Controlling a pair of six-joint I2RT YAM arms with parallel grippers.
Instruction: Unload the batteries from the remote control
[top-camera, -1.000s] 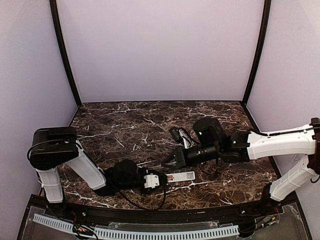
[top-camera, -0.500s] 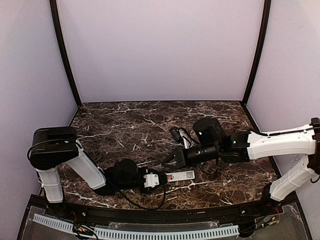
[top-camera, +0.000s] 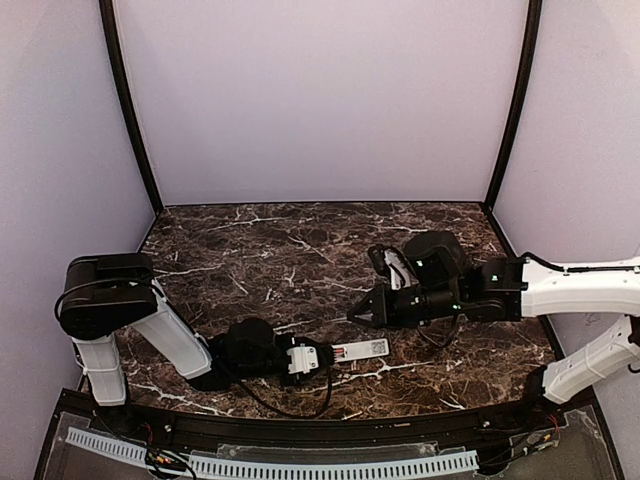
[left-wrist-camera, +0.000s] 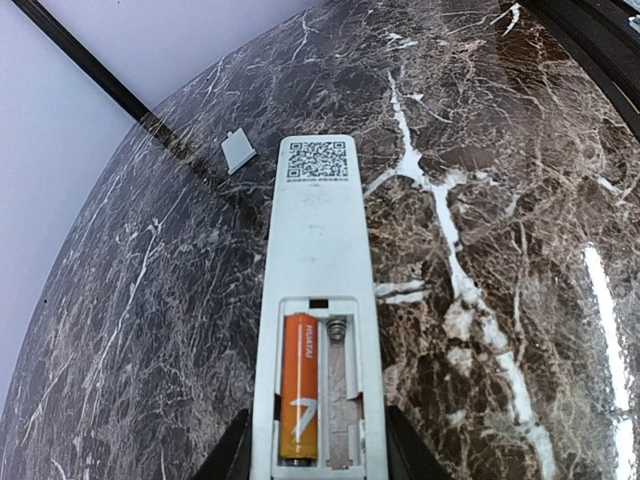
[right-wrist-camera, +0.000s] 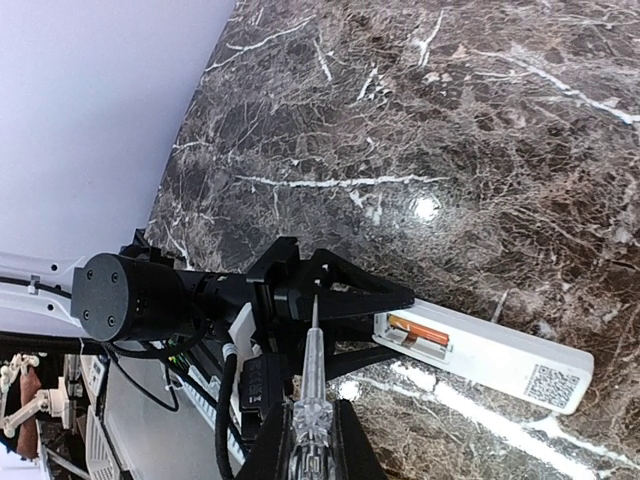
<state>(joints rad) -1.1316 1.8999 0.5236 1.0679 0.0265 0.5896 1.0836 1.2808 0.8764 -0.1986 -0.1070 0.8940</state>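
Low in the centre of the top view, the left gripper (top-camera: 325, 357) has its black fingers clamped on the sides of the near end of the slim white rectangular plastic remote control (left-wrist-camera: 320, 230). It lies back-up on the dark brown marbled table (top-camera: 250, 250). In its open recess sits one orange cylindrical battery (left-wrist-camera: 300, 385), in the left slot, beside a bare spring. Further up the frame, the right gripper (top-camera: 365, 308) is closed on a thin grey stick (right-wrist-camera: 313, 350) with a clear handle. The stick's tip is near the remote's held end. A small flat white cover piece (left-wrist-camera: 238, 152) lies beyond the remote, at the upper left of the left wrist view.

Dark marble table (top-camera: 250, 240), small white cover piece (left-wrist-camera: 238, 152)
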